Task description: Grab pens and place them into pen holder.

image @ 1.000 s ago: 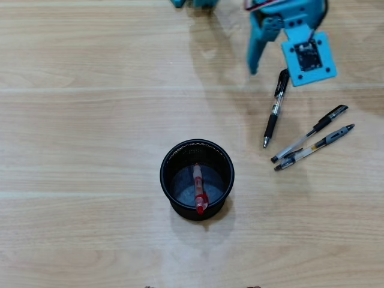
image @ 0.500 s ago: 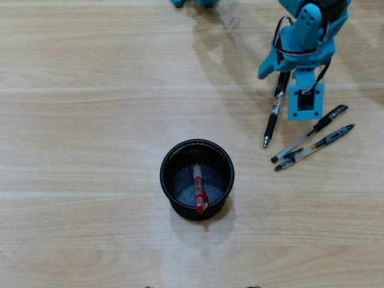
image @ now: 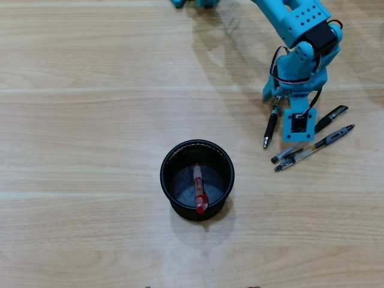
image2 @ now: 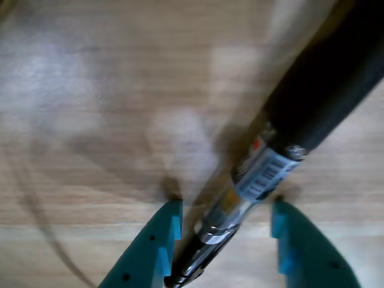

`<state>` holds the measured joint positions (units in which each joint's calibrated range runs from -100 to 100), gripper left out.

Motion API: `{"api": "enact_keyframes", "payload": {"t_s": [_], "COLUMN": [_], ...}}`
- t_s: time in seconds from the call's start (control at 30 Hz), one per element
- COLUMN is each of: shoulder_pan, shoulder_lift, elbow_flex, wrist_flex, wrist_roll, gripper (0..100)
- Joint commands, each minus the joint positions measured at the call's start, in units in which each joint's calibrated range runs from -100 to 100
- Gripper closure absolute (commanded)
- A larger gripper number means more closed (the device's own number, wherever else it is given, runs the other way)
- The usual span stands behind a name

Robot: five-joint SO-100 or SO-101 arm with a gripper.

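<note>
Pens first: one red pen (image: 198, 192) stands tipped inside the pen holder (image: 170, 159), its red end leaning against the cup's near wall in the overhead view. The holder sits upright on the wooden desk (image: 90, 120), and everything else lies up and to its right. Nearest of the three is a black pen (image: 270, 128), running almost straight up and down the overhead view with its tip toward the holder's side of the desk and its upper end hidden under the arm. Further right of the holder, two more black pens (image: 312, 146) lie side by side, slanting, partly covered by the wrist camera mount. The teal arm (image: 297, 24) reaches in from the top edge, well away from the holder, and the gripper (image2: 225, 231) is down over that nearest pen. In the wrist view the jaws stand apart with the pen's clear barrel (image2: 258, 174) running diagonally between them. The left finger (image2: 157, 246) sits just beside the black clip end; the right finger (image2: 297, 246) stands off the barrel with bare desk showing between. Blurred, that wrist view, but the gap is plain.
</note>
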<state>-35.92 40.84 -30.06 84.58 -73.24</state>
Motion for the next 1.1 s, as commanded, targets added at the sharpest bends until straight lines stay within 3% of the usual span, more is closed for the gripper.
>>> {"api": "enact_keyframes", "payload": {"t_s": [0.0, 0.4, 0.5, 0.73, 0.8, 1.07], "shoulder_pan": [2.86, 8.1, 11.0, 20.44, 21.97, 28.34], "shoulder_lift": [-0.69, -21.9, -26.72, -26.64, -25.54, -21.23], "elbow_flex": [0.04, -1.04, -2.76, -6.93, -6.57, -0.86], "wrist_flex": [0.38, 5.79, -1.08, -41.48, -49.99, -51.54], "wrist_roll": [-0.36, 0.16, 2.72, 25.41, 28.07, 29.64], "gripper": [99, 98, 98, 98, 98, 98]}}
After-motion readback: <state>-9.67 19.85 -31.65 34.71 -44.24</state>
